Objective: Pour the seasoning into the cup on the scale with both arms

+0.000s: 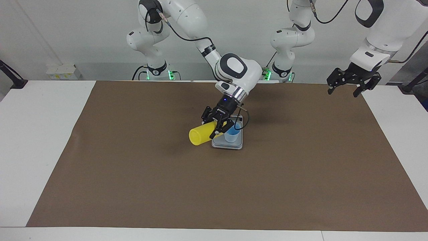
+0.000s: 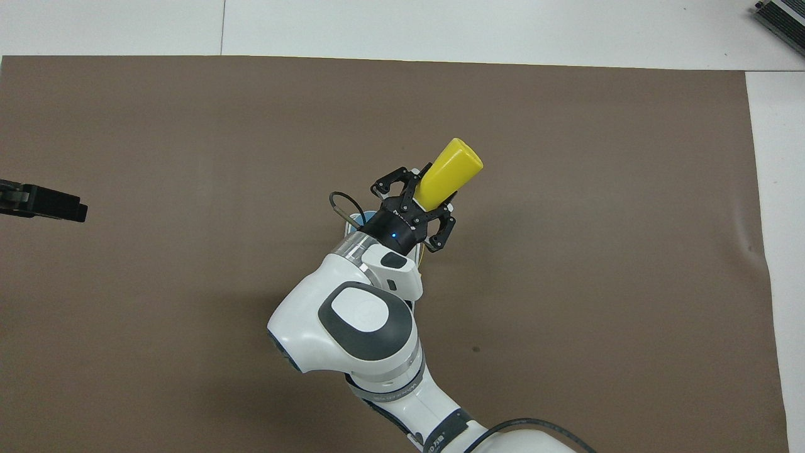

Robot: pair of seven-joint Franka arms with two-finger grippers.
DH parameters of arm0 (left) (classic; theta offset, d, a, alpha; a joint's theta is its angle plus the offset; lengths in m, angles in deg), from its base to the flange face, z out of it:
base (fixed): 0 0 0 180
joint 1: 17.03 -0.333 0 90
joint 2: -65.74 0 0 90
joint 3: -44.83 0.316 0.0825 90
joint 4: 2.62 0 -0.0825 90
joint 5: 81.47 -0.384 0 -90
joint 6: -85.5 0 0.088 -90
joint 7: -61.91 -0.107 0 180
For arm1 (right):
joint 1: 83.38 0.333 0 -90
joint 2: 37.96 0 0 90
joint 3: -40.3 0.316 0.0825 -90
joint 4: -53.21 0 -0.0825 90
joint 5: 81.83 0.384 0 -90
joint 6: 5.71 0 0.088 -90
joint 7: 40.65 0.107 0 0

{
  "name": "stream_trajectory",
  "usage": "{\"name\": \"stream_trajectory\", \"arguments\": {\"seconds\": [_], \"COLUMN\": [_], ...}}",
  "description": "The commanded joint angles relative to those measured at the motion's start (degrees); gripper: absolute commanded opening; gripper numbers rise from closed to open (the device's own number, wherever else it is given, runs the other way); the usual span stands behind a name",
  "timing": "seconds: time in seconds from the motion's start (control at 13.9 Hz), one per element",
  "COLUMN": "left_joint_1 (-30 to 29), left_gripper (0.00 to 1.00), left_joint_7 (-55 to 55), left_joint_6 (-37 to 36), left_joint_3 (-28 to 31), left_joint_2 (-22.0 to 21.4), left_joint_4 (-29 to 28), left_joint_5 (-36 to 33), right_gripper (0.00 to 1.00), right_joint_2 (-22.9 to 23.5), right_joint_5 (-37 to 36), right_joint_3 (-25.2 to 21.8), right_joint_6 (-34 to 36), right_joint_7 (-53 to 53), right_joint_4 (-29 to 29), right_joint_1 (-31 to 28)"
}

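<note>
Two white robot arms work over a white surface [image 1: 40, 140] covered by a brown mat [image 1: 214, 187]. Near the centre of the facing view, the right gripper [image 1: 219, 129] holds a yellow bottle [image 1: 200, 134] tipped almost onto its side, fingers pinched on the bottle's neck end. The flat base of the bottle points toward the lower left of that frame, and the nozzle end points at a light-blue cup [image 1: 232, 135]. The nozzle itself is hidden by the gripper. The cup stands upright on a small silver-grey scale [image 1: 227, 144], which lies flat on the mat at mid-frame.

In the overhead view the same bottle [image 2: 448, 173] slants toward the upper right of the frame, and the right gripper [image 2: 420, 207] and its wrist cover most of the cup and scale; only a sliver of blue shows beside the wrist.

The left gripper [image 1: 345, 89] hangs in the air at the upper right of the facing view, over the mat's edge, fingers spread and holding nothing. In the overhead view only its dark tip [image 2: 44, 202] shows at the left edge of the frame.
</note>
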Motion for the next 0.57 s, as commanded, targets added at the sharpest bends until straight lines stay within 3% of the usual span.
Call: {"name": "stream_trajectory", "arguments": {"seconds": [0.0,0.29,0.5], "left_joint_1": [-0.16,-0.25,-0.33], "left_gripper": [1.0,1.0,1.0], "left_joint_7": [0.33,0.33,0.33], "left_joint_6": [0.31,0.31,0.31], "left_joint_3": [-0.12,-0.12,-0.12], "left_joint_2": [-1.52,-1.52,-1.52], "left_joint_4": [-1.48,-1.48,-1.48], "left_joint_5": [0.69,0.69,0.69], "right_gripper": [0.0,0.0,0.0], "right_joint_2": [-1.92,-2.01,-4.98], "right_joint_5": [-2.43,-0.59,9.84], "right_joint_3": [0.2,0.29,0.38], "right_joint_6": [-1.77,-4.32,-10.71], "right_joint_7": [2.12,2.38,2.03], "right_joint_4": [1.59,0.8,0.09], "right_joint_1": [-0.99,-2.48,-5.46]}}
